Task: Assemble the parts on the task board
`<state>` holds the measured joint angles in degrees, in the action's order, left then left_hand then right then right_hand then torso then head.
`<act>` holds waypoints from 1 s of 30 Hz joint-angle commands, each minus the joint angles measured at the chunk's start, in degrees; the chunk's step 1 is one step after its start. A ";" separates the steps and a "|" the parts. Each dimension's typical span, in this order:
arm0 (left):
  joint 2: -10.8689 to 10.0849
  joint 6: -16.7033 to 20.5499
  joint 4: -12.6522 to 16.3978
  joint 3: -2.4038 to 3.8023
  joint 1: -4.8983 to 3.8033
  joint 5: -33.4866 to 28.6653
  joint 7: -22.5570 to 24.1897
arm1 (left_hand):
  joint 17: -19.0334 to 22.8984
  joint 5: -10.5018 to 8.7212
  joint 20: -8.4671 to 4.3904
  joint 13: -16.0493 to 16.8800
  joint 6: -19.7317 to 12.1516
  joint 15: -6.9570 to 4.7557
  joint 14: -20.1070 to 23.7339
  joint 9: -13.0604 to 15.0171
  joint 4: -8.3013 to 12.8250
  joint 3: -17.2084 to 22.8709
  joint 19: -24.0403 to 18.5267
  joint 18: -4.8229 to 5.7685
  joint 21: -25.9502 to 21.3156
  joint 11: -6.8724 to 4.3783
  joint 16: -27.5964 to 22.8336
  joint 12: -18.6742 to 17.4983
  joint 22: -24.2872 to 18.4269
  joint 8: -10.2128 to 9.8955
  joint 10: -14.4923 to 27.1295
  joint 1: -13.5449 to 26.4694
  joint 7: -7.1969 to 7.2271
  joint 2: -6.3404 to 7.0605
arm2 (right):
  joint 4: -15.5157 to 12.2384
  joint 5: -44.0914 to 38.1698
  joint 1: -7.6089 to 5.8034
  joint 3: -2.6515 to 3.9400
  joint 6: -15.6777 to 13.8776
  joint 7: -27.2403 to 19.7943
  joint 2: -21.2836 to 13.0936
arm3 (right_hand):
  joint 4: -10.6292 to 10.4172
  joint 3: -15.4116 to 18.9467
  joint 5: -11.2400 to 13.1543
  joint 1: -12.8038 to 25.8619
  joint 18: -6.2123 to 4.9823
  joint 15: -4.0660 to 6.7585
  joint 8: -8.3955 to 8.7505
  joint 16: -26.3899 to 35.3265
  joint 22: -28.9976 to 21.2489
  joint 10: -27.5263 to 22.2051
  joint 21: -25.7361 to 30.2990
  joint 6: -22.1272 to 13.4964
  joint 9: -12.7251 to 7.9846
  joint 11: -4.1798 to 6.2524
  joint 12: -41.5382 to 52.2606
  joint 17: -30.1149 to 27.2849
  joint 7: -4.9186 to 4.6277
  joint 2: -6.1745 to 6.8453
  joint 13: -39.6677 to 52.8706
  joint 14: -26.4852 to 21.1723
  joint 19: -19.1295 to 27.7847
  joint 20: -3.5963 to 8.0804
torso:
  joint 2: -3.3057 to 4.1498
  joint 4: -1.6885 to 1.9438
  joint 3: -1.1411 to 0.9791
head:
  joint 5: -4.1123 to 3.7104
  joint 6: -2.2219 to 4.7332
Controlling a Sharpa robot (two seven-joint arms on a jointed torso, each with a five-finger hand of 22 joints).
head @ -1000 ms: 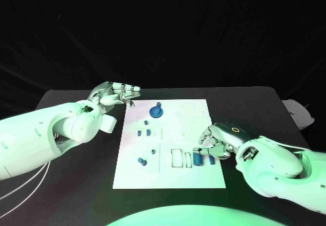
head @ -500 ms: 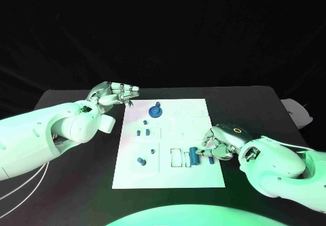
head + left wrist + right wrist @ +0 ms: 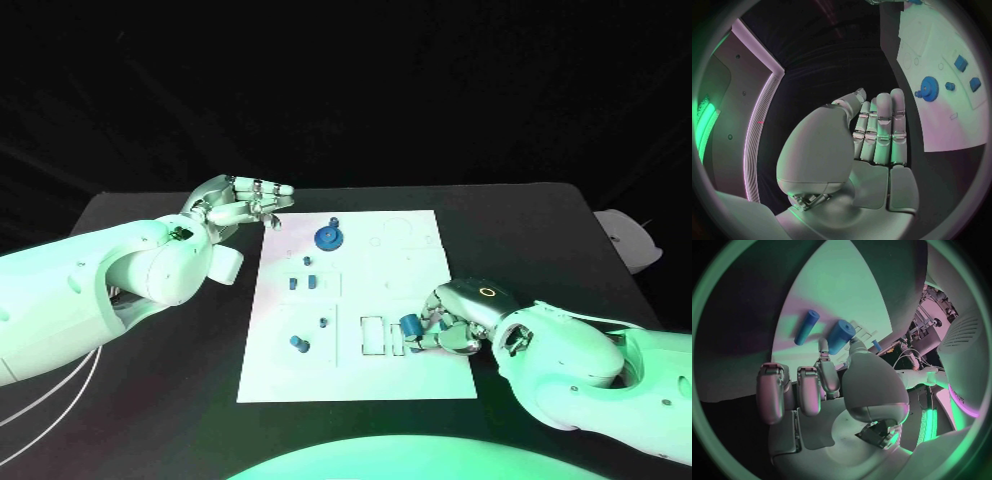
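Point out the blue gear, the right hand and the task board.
blue gear (image 3: 330, 237): head view, its round face.
right hand (image 3: 450, 322): head view, middle of the hand.
task board (image 3: 411, 385): head view, bare near corner.

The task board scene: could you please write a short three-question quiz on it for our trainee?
1. True or false: the left hand holds the round blue toothed gear.
2. Whose fingers pinch the short blue cylinder? A, the left hand; B, the right hand; C, neither.
3. Fill in: the flat white task board lies on a ____ table.
Key: 1 false; 2 B; 3 black.
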<state>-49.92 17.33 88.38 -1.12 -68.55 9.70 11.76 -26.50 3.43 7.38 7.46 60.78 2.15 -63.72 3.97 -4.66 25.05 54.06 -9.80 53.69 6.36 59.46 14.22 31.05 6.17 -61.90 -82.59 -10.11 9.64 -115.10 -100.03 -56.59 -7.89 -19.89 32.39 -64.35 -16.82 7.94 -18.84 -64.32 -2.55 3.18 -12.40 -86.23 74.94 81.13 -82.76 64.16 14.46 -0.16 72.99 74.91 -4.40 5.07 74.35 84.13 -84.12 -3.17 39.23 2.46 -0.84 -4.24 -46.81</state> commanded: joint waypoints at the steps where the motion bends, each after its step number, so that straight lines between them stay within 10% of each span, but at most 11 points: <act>1: 0.02 -1.04 0.16 0.02 -0.02 0.15 0.07 | 0.00 -0.03 0.12 0.09 -0.54 0.02 0.34 0.08 -0.07 -0.49 -0.10 -0.73 -0.41 0.05 0.40 0.23 -0.10 0.26 0.45 0.27 0.00 -0.63 | 0.33 -0.20 0.26 -0.01 0.49 0.61 0.49 | -0.05 0.39 0.36 0.61 0.95 0.44 -0.27 0.12 12.95 0.19 0.31 -0.34 0.07 0.14 0.15 5.63 0.11 -0.15 0.10 3.98 -2.75 0.38 | 0.01 -0.06 -0.02 | 0.09 0.04; 12: -0.11 -1.16 0.27 0.02 -0.02 0.15 -0.07 | 0.01 -0.03 0.14 0.10 -0.55 0.03 0.37 0.08 -0.15 -0.52 -0.10 -0.73 -0.43 0.06 0.42 0.29 -0.12 0.29 0.51 0.34 0.00 -0.70 | 1.61 0.13 0.50 -0.01 0.27 0.77 1.85 | 0.09 0.30 -0.08 0.30 0.90 0.50 -0.57 0.08 12.89 0.33 0.53 -0.21 0.42 0.24 0.34 5.73 0.22 -0.90 0.36 4.00 -2.67 0.42 | 0.07 0.05 0.00 | 0.21 -0.07; 30: -0.40 -1.43 0.46 0.01 -0.02 0.31 -0.46 | 0.01 -0.02 0.15 0.10 -0.58 0.04 0.41 0.08 -0.17 -0.55 -0.12 -0.73 -0.46 0.05 0.44 0.33 -0.14 0.34 0.63 0.33 0.03 -0.72 | 1.31 0.92 0.52 0.01 -2.77 1.10 1.44 | 4.32 -5.74 -2.93 -13.73 1.00 1.16 -1.80 -0.41 13.02 0.95 0.13 -0.06 2.24 1.05 1.17 7.02 0.98 -3.52 1.79 4.26 -2.88 1.02 | -0.04 -0.13 0.00 | 0.19 -0.12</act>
<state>-50.35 16.99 88.66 -1.14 -68.55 9.74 11.26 -26.50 3.43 7.38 7.50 60.58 2.15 -63.72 3.97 -4.81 24.90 54.07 -9.80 53.46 6.56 59.68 14.22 31.00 6.17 -61.70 -82.30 -9.91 9.35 -113.45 -99.94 -56.35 -7.66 -21.78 33.05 -62.91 -13.76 3.82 -21.49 -75.45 -2.57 3.95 -13.23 -86.36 74.92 81.98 -82.33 63.55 15.74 0.66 73.89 74.90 -4.38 3.94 74.98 84.04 -83.92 -2.54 39.23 2.34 -0.84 -4.05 -47.03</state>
